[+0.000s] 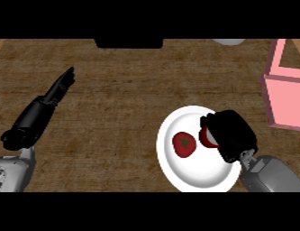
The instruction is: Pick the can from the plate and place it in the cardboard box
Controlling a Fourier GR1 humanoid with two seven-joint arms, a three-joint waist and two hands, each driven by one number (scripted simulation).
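White against the brown wood-grain counter (125,113), the plate (195,178) anchors this view from the robot's head, lying toward the lower right of the work surface. On the plate's left half lies a red tomato (184,144) with a green mark at its middle, apart from the hand beside it. Over the plate's right half the right hand (230,134) comes in from the lower edge on its grey forearm, black fingers curled down around the can (208,137), of which only a red and white sliver shows at the hand's left side; the can is at the plate's right part, mostly hidden, and whether it rests on the plate or is lifted off it cannot be told. Up and to the right of the plate stands the pink box (292,101), open-topped, its near wall just beyond the plate's upper right rim and well clear of the hand. Far to the left of the plate the left hand (60,86) lies over bare counter, fingers straight and together, pointing up and away, holding nothing. Beyond the plate, at the counter's far edge, sit a dark block (129,43) and, nearer the box, a pale rounded object (229,41), both cut off by the view's upper limit
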